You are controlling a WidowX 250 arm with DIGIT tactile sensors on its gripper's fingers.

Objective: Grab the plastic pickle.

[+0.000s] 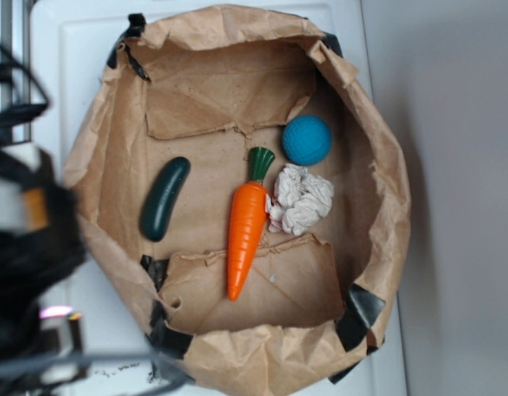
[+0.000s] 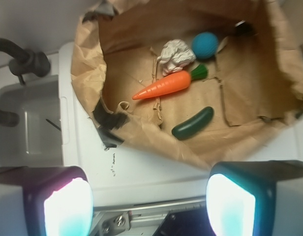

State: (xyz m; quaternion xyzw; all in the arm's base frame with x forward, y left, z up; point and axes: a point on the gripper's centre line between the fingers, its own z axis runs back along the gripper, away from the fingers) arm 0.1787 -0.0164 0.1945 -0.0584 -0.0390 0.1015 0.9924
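Note:
The plastic pickle (image 1: 164, 198) is dark green, glossy and oblong, and lies on the left side of the floor of an opened brown paper bag (image 1: 384, 190). In the wrist view the pickle (image 2: 193, 123) lies near the bag's (image 2: 87, 64) closest wall, well ahead of my gripper (image 2: 149, 206). The gripper hangs outside the bag over the white surface, open, with its fingers (image 2: 68, 209) far apart and nothing between them. In the exterior view only my blurred dark arm (image 1: 23, 247) shows, at the left edge.
Inside the bag lie an orange carrot (image 1: 247, 227) with a green top, a blue-teal ball (image 1: 307, 139) and a crumpled white wad (image 1: 301, 200). The bag's walls stand up all round. A grey sink with a black tap sits to the left.

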